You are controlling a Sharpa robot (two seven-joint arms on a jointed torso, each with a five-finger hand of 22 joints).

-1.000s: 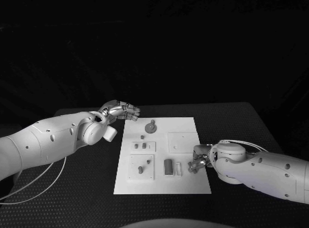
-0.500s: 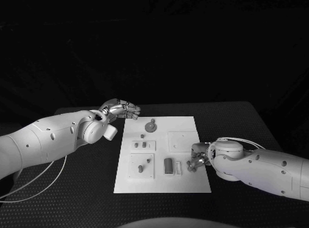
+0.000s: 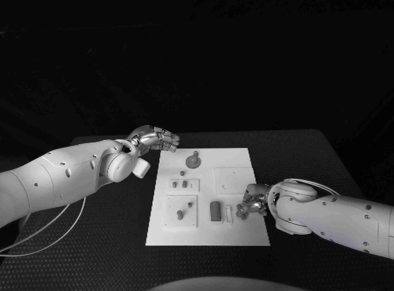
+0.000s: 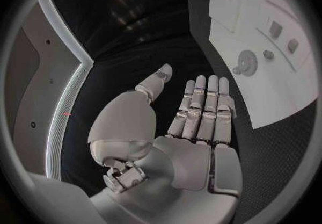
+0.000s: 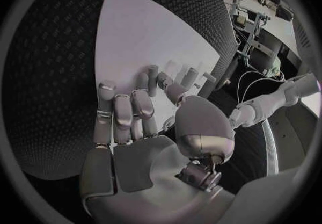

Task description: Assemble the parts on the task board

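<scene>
While darkness is swallowing the room, the black counter (image 3: 319, 157) is carrying the task board (image 3: 232, 163); left hand (image 3: 155, 140) is hovering empty, fingers straight, right hand (image 3: 252, 203) possibly pinching something—can't tell.

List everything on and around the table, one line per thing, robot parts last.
table: one, black, under everything.
task board: one, white, middle of the table.
gear part: one, grey, round, far end of the board.
lying part: one, dark grey, near end of the board, beside the right hand.
small parts: several, grey, on the board's left half; exact count unclear.
cables: several, white, under the left arm and by the right arm.
left hand: one, silver, at the board's far left corner, holds nothing.
right hand: one, silver, over the board's right edge; grasp unclear.
</scene>
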